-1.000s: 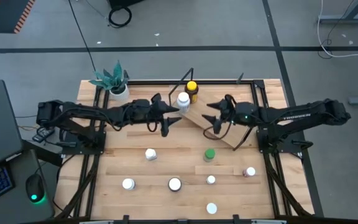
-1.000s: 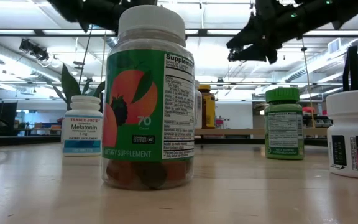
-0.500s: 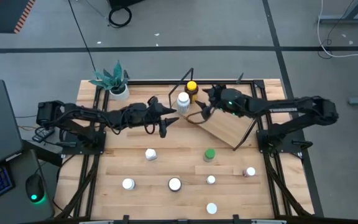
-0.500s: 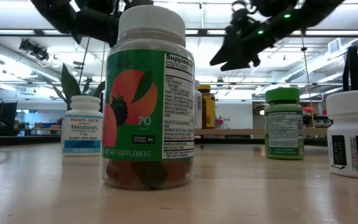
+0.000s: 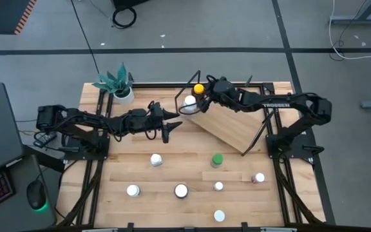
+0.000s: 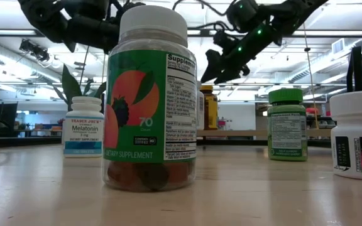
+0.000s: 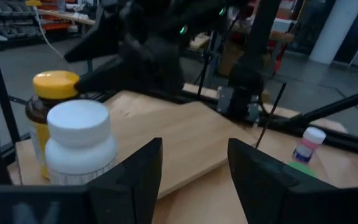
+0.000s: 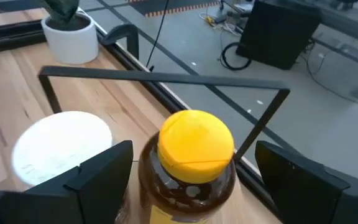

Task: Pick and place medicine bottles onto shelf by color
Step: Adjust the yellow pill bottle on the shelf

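At the shelf's (image 5: 234,129) upper end, the amber yellow-capped bottle (image 8: 194,158) is straddled, ungripped, by the released right claw (image 8: 191,177); closure is judged next, while the left claw (image 7: 194,171), parted and empty, waits nearby.

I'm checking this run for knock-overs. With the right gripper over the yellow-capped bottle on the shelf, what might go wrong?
1. The right gripper, open, straddles the amber bottle; the white-capped bottle beside it could get knocked.
2. A bumped bottle might tip over.
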